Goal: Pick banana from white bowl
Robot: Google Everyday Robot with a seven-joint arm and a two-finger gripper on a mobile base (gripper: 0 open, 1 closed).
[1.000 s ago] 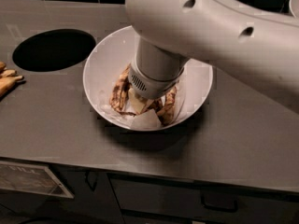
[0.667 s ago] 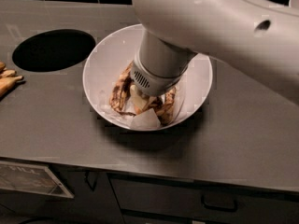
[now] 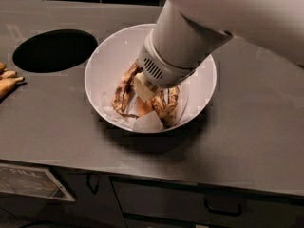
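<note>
The white bowl (image 3: 105,61) sits in the middle of the grey counter. Crumpled white paper (image 3: 148,122) lies in its bottom. A brown, overripe banana (image 3: 122,88) lies in the bowl, with another brown piece (image 3: 167,106) to its right. My gripper (image 3: 144,90) reaches down into the bowl between these pieces, right at the banana. The thick white wrist (image 3: 175,46) covers most of it and the middle of the bowl.
A round dark hole (image 3: 54,50) is cut in the counter at the left. Yellow-brown fruit (image 3: 7,82) lies at the left edge. A dark tiled wall runs along the back. Drawers with handles (image 3: 223,208) are below the counter's front edge.
The arm has swung a little to the right and tilted over the bowl. The gripper has risen a little but is still in the bowl; the banana has not visibly moved.
</note>
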